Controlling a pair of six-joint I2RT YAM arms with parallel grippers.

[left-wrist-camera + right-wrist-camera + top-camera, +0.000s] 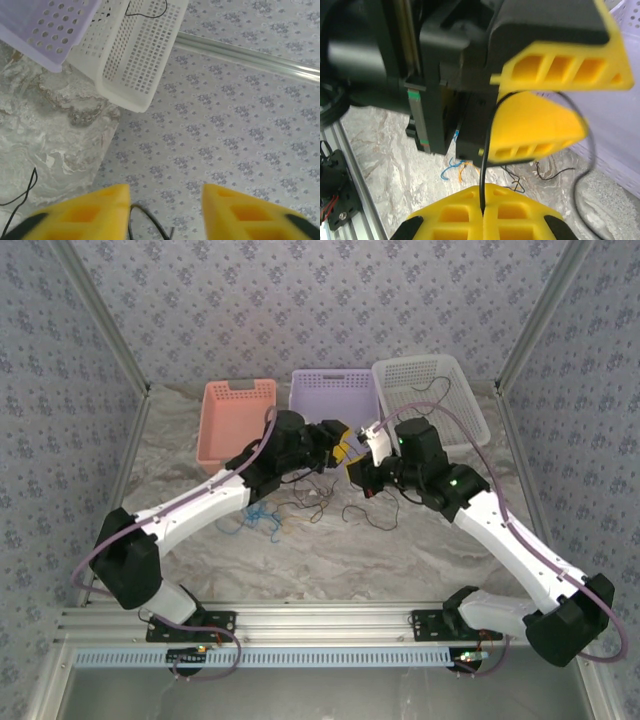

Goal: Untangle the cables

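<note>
A thin black cable (487, 145) rises from my right gripper (483, 202), which is shut on it, and passes between the yellow fingers (540, 127) of my left gripper. The left gripper (166, 192) is open, and a loop of the black cable (145, 215) lies against the inner face of its left finger. In the top view the two grippers meet above the table's middle, left gripper (343, 452) just above the right gripper (357, 478). A blue cable (262, 516) and black cables (312, 498) lie tangled on the table below them.
A pink basket (237, 420), a purple basket (335, 395) and a white basket (430, 395) stand in a row at the back. A black cable (150, 10) lies inside the white basket (135, 55). Patterned walls close in the sides.
</note>
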